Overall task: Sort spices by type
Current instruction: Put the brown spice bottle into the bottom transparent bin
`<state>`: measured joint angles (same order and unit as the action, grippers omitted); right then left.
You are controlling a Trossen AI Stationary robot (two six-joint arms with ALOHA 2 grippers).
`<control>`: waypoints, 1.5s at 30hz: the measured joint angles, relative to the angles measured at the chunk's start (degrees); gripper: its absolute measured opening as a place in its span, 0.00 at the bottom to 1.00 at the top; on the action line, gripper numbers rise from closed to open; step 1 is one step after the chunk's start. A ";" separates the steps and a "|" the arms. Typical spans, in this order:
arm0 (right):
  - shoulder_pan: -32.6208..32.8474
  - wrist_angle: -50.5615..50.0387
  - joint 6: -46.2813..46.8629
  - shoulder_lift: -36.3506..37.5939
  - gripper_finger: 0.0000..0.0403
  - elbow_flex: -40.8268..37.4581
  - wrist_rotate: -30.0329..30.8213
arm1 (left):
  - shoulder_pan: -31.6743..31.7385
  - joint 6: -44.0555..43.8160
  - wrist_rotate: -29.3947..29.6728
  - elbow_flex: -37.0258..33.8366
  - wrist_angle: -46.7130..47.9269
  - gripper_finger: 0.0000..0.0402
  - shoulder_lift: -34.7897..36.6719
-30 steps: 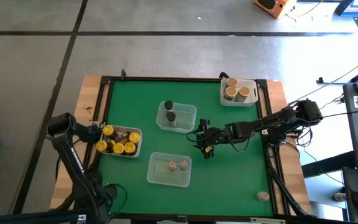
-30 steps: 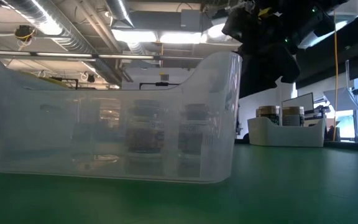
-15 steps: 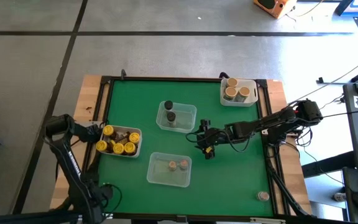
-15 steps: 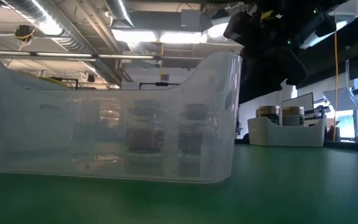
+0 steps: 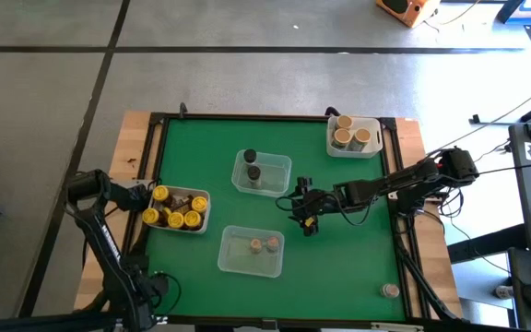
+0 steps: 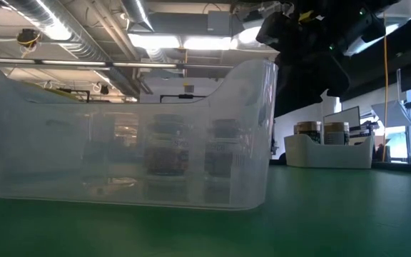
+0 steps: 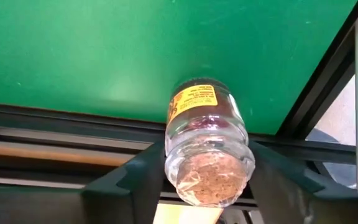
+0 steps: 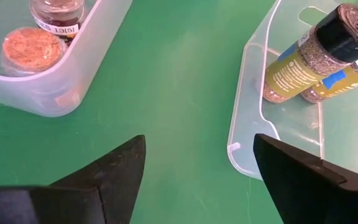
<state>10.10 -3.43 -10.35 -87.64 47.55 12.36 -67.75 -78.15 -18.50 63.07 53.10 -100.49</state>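
The left hand (image 7: pixel 207 186) pinches a small clear glass spice jar with a yellow label and dark reddish contents, its pinkish-brown top toward the wrist camera, the two dark fingers pressed against its sides. In the high view this hand (image 5: pixel 135 195) sits at the front left corner of the green counter (image 5: pixel 339 267), well in front of the white rectangular tray of yellow-lidded jars (image 5: pixel 177 208).

The right hand (image 5: pixel 304 217) hovers near the middle of the counter, its fingers (image 8: pixel 120 171) spread wide with nothing between them. From its wrist camera, one clear plastic tub (image 8: pixel 73 74) holds a jar with a pinkish-brown top (image 8: pixel 32 46) and another beside it, and a second clear plastic tub (image 8: pixel 253 124) holds two black-lidded jars (image 8: pixel 309 53) standing upright. In the high view these tubs lie near the counter's front (image 5: pixel 251 250) and just behind its centre (image 5: pixel 262 172). A white tray of tan-lidded jars (image 5: pixel 352 136) stands at the far right corner, and one stray jar (image 5: pixel 391 290) rests alone at the near right corner.

Sorting looks well advanced: most jars are already grouped by lid colour. The step in hand seems to be the left arm carrying its pinkish-brown-topped jar toward the matching front tub. That calls for moving across the counter and lowering the jar upright into the tub. The free right hand would most likely go for the stray jar.
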 joint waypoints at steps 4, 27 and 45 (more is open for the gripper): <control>-0.01 -0.03 0.00 0.00 0.74 0.00 0.00 | 0.57 -0.39 -0.46 0.02 0.21 0.43 0.00; 0.01 -5.12 0.46 0.00 0.74 0.00 0.04 | 21.99 0.65 3.18 5.57 1.53 0.43 5.53; 0.01 -6.60 2.54 0.00 0.74 0.00 0.04 | 39.59 21.84 18.31 18.36 2.18 0.43 5.41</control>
<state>10.11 -10.03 -7.81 -87.64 47.55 12.40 -28.16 -56.32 -0.20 81.43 55.28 -95.08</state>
